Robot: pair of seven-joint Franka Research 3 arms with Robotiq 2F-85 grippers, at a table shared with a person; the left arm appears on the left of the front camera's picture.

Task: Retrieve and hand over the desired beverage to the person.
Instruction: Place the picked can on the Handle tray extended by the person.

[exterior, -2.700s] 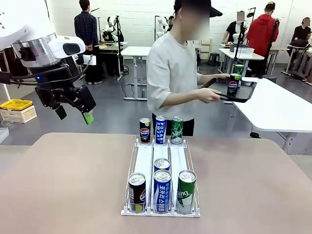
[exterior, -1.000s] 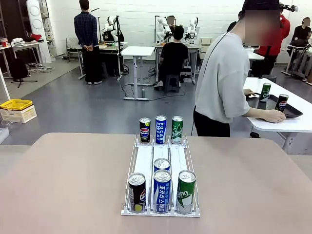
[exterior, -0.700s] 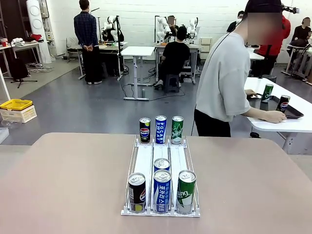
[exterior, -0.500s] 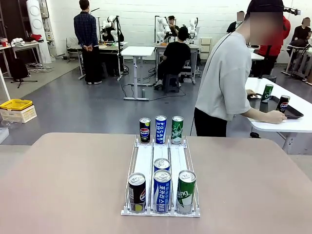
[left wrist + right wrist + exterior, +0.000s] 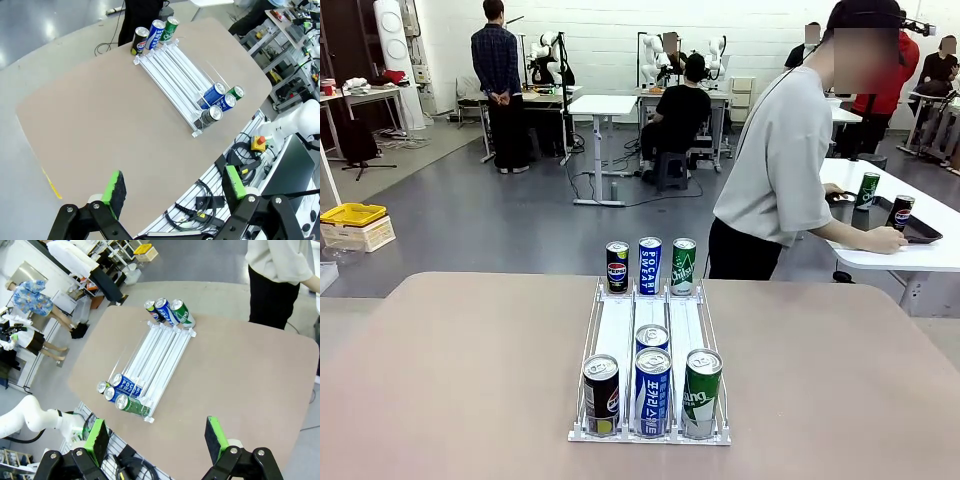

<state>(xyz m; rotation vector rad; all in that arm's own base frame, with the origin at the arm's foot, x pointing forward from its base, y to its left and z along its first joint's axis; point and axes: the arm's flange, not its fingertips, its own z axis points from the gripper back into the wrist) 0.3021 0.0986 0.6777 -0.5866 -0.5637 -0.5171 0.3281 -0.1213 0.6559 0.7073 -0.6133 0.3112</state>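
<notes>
Below left pincer, spread and empty: table with can rack; cans queued in three lanes for front pick-off. Right pincer likewise spread, high over same rack; both parked clear, likely awaiting request. Person well beyond rack, turned to side table, hand on tray with two cans. Versus earliest frame: left arm gone from front view; person moved rightward, tray set down.
</notes>
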